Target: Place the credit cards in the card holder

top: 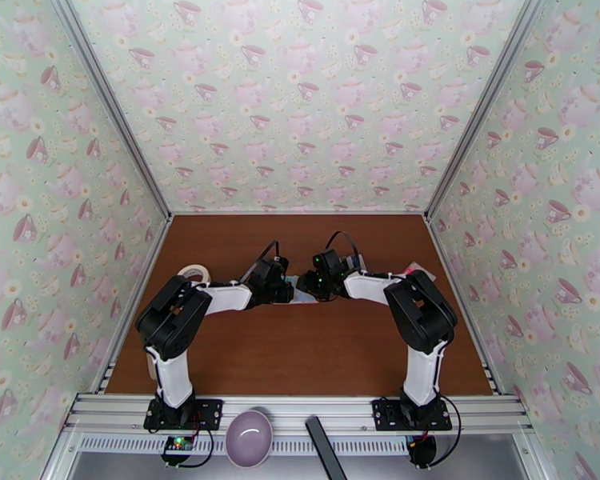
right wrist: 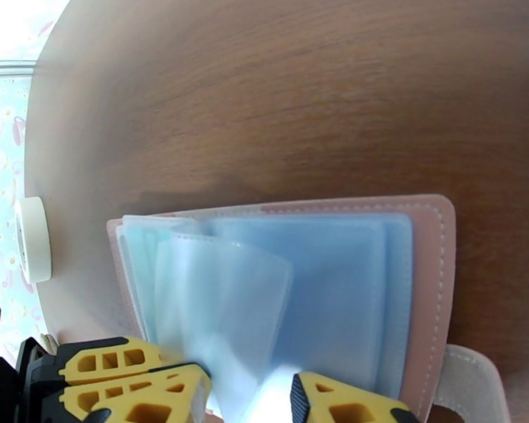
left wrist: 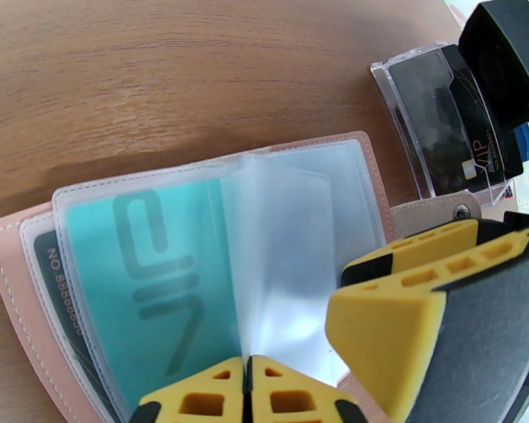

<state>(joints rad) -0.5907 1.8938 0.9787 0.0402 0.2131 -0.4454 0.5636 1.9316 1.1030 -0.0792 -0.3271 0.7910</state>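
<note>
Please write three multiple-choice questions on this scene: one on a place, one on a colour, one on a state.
1. The card holder's cover is: A black; B pink; C green.
2. The white tape roll lies: A beside the left arm; B on the card holder; C against the far wall.
3. The left gripper's jaws are: A wide open; B shut; C around the tape roll.
Key: 1 B, its stitched border is pink; 2 A, it sits behind that arm's elbow; 3 B, the yellow fingertips meet.
</note>
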